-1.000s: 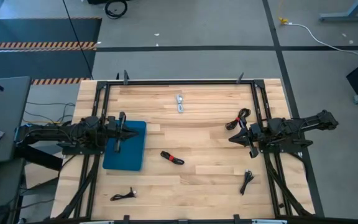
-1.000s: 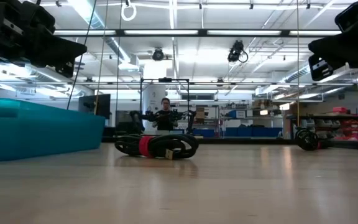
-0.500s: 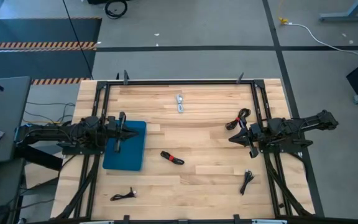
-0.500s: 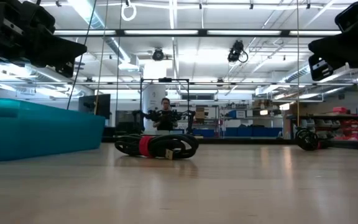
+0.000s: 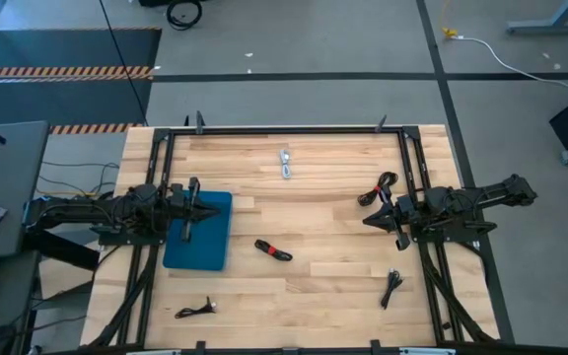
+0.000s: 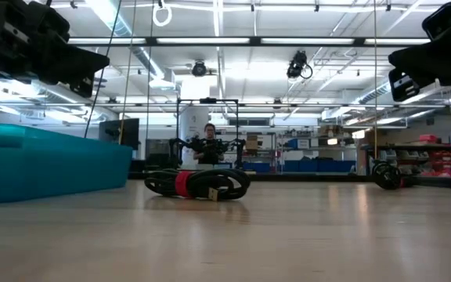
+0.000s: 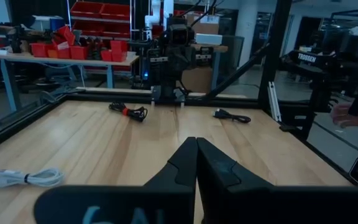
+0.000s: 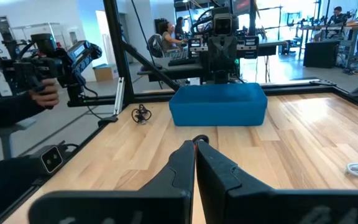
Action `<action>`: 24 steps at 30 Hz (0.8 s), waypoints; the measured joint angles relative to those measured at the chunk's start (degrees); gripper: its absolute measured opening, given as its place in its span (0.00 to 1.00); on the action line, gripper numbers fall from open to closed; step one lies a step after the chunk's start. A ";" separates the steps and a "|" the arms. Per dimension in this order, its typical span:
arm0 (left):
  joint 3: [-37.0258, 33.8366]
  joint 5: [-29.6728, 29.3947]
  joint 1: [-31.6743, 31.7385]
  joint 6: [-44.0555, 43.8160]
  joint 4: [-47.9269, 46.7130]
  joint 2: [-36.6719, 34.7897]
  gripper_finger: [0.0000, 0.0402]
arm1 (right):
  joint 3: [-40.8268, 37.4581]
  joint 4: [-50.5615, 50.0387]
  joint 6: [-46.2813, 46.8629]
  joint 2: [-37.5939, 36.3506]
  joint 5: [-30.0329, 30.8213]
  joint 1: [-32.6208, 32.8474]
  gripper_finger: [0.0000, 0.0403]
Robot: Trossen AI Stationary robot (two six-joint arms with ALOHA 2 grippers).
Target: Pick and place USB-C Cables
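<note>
- USB-C cables lie scattered on the wooden table in the high view: a white cable at upper centre, its long axis running up-down in the frame; a black-and-red cable at centre, lying diagonally from upper left to lower right.
- A black cable with red sits at the right, just beside the right gripper; a black cable lower right runs near-vertical, close to the rail; a small black cable lies lower left near the bottom edge.
- The blue bin stands at the left of the table, with the left gripper above it, fingers pressed together.
- The right gripper hovers at the table's right side, fingers pressed together, holding nothing.
- Bare wood spreads wide between the two grippers, broken only by the white and central cables.
</note>
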 joint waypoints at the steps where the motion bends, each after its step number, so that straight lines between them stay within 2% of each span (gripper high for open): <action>1: -0.01 0.01 -0.01 -0.02 0.27 -0.01 0.03 | -0.01 0.00 0.04 -0.02 0.02 0.01 0.06; 8: -0.01 -0.29 -0.01 0.21 3.65 -0.01 0.03 | 0.00 1.18 0.58 0.00 0.05 0.01 0.06; 12: 0.00 -0.42 -0.01 -0.07 6.79 -0.01 0.03 | 0.00 8.49 1.46 -0.02 0.28 0.01 0.06; 19: 0.00 -0.43 -0.02 -2.29 6.66 0.01 0.03 | 0.01 23.02 11.35 -0.04 0.31 0.00 0.06; 21: 0.01 -0.45 -0.01 -2.78 6.60 -0.01 0.03 | 0.00 25.67 10.12 -0.02 1.53 -0.01 0.06; 24: 0.00 -1.47 -0.02 -4.08 6.48 0.00 0.03 | 0.01 27.74 5.24 -0.04 6.62 -0.08 0.06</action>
